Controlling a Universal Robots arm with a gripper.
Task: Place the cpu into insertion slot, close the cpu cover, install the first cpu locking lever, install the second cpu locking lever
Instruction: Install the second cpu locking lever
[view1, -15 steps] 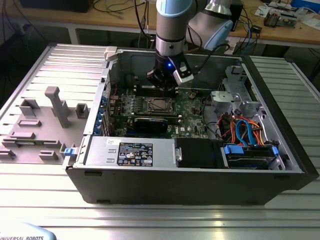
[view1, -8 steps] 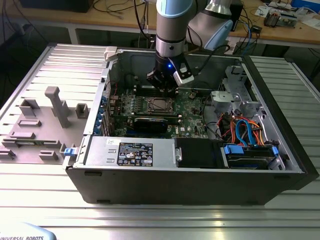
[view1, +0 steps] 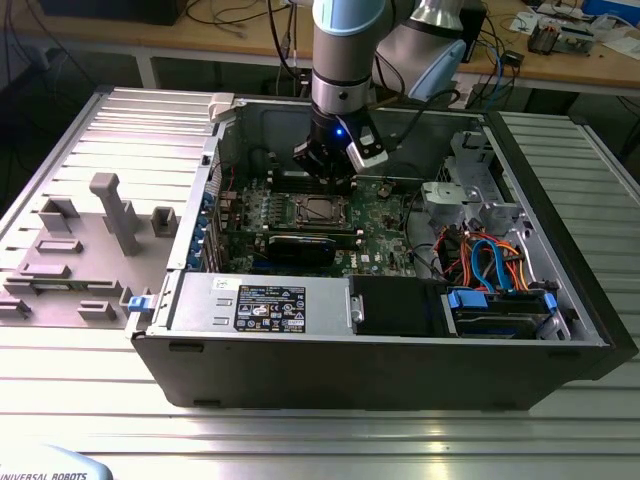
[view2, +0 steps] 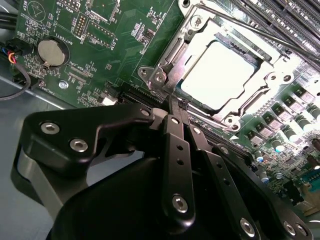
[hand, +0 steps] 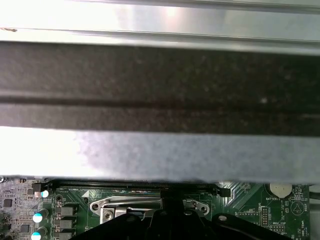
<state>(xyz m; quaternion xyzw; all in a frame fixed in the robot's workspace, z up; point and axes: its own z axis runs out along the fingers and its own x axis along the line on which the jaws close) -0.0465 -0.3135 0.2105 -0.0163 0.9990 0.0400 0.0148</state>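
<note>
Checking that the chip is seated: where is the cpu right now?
The cpu lies in the insertion slot under the closed cpu cover, just beyond the gripper in the second wrist view.

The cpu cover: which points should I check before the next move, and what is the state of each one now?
1. Cpu lies flat in the socket: ok.
2. Cover is down around the cpu: ok.
3. Gripper is at the cover's edge, with its fingers together: ok.
4. The thin lever rod beside the cover is latched: cannot tell.
5. The fingers are pinching something: cannot tell.
6. In the exterior view the gripper stands inside the open computer case, away from its walls: ok.
</note>
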